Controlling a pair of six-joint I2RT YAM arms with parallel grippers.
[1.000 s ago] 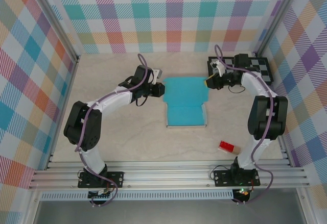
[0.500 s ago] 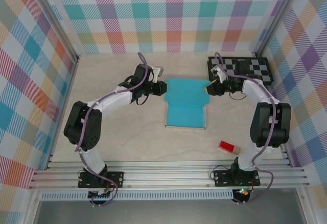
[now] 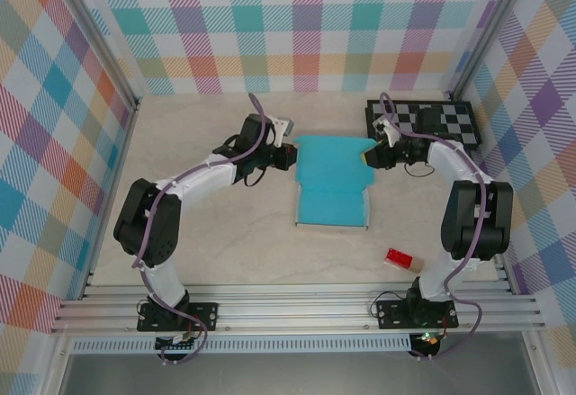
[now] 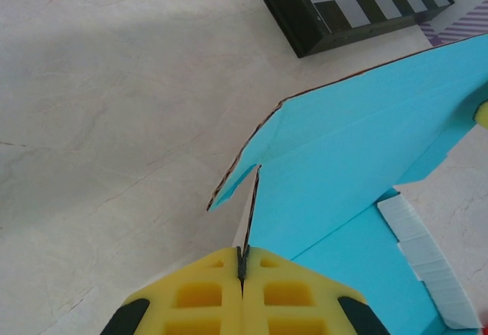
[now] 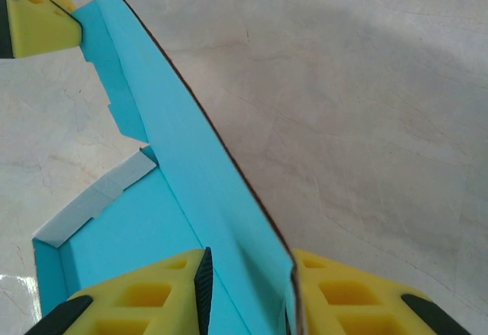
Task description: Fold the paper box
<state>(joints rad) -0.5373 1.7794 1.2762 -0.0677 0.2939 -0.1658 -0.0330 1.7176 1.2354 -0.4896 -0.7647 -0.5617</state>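
Note:
The paper box lies teal face up at mid-table, partly folded, with white tabs along its right side. My left gripper is at the box's upper left corner. In the left wrist view its yellow fingers are shut on the thin edge of a raised side tab of the paper box. My right gripper is at the upper right corner. In the right wrist view its fingers stand apart around a raised teal flap. The flap rests against the right finger, with a gap on the left.
A black-and-white checkerboard lies at the back right, close behind my right gripper. A small red block sits near the front right. Plaid walls enclose the table on three sides.
My left gripper has closed on the tab and moved slightly right, taking the box's left edge with it. The right gripper shifted slightly toward the front and opened a little.

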